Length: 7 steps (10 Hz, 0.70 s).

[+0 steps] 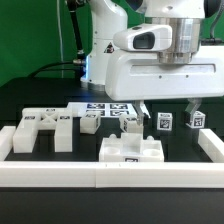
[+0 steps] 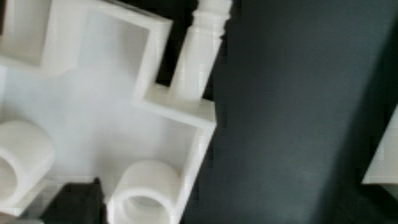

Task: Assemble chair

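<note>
The chair (image 1: pixel 130 150) looks barely begun, as no two parts can be seen joined. All of it lies loose on the worktop (image 1: pixel 40 100) around the marker board (image 1: pixel 105 107). A chunky seat-like piece sits just in front of the board. A wide slotted piece (image 1: pixel 45 132) lies to the exterior view's left of it. Two small tagged blocks (image 1: pixel 165 122) stand to the exterior view's right of it, and two more stand at its near edge. The tool (image 1: pixel 170 108) hangs above the worktop just to the exterior view's right of the board, its jaws spread most of the way and holding nothing. The wrist view shows a flat white piece (image 2: pixel 89 90) with a turned post (image 2: pixel 199 50) close below (which part of the chair this is, I cannot tell). By my judgement every step is left: picking up each part, fitting it and fixing it.
</note>
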Motion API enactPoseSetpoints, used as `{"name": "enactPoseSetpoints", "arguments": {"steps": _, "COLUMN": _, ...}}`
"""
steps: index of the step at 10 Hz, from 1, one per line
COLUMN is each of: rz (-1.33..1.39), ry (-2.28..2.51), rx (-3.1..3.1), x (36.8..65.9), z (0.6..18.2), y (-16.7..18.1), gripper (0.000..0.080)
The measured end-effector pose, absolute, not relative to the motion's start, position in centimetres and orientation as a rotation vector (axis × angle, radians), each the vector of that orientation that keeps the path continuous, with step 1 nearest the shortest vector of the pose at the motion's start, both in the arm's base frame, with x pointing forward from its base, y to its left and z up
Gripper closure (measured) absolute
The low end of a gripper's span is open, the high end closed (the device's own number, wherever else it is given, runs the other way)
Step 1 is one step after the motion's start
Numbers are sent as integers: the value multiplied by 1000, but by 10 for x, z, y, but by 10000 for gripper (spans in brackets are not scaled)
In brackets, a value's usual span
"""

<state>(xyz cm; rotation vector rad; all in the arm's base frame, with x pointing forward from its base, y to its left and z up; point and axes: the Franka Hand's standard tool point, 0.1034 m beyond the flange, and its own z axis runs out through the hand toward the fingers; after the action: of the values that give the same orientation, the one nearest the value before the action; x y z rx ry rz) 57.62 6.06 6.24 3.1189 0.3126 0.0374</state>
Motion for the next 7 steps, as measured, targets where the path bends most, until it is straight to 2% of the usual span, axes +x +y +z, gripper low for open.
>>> {"name": "enactPoseSetpoints", "arguments": {"steps": 3, "rz": 37, "ry": -38, "rx": 3172, "x": 590, "z": 57, "y": 49, "gripper": 150}}
{"name": "enactPoseSetpoints", "arguments": {"steps": 7, "rz": 22, "ry": -61, "rx": 3171, "x": 591, "z": 37, "y": 43, "gripper": 150}}
